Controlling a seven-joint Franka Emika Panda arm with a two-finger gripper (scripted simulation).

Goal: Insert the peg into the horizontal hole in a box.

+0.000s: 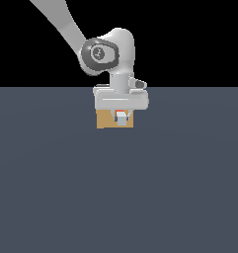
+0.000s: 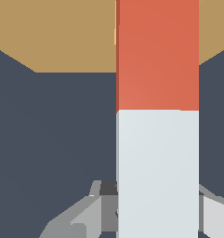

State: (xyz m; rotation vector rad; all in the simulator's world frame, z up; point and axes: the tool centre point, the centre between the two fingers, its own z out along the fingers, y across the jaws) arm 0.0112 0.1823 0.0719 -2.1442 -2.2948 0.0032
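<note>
The peg [image 2: 157,56] is a long bar, red-orange at the far half and white at the near half. My gripper [image 2: 157,218] is shut on its white half, with grey fingers [image 2: 85,216] either side. The red end reaches the face of the tan box [image 2: 53,32]; a thin lighter sliver beside the peg [image 2: 115,35] seems to be the hole's edge, the rest hidden by the peg. In the exterior view the gripper [image 1: 121,118] hangs right in front of the box [image 1: 104,120], with the peg [image 1: 120,113] seen end-on at the middle of the box's face.
The box stands on a flat dark grey-blue floor [image 1: 115,188]. The white arm [image 1: 110,52] comes down from the exterior view's upper left, above the box.
</note>
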